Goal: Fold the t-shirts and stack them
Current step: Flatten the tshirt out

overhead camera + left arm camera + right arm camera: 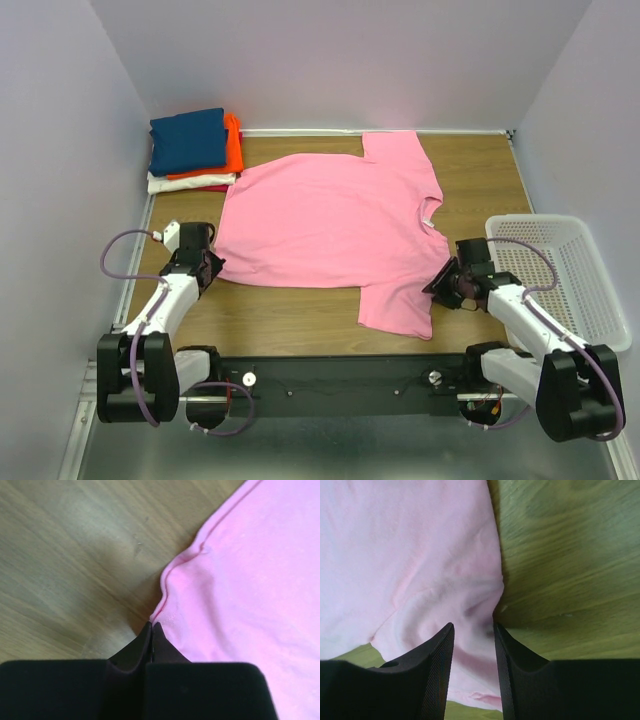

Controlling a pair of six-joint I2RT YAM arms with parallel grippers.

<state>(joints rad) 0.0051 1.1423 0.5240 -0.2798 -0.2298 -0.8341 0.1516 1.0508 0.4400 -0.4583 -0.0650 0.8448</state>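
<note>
My left gripper (151, 626) pinches the soft, floppy pink shirt (330, 225) by its edge; my right gripper (473, 627) is apart around the sleeve.

A robot lab test cell, shown by plain pale walls (60, 120) boxing in a small wooden table (480, 170), and cabled left arm (165, 300) and right arm (520, 310) bolted to a black rail (340, 385)

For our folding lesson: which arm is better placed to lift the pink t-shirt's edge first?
Probably left: the left gripper is shut on the hem of the pink t-shirt; the right gripper straddles its edge, jaws open.
</note>
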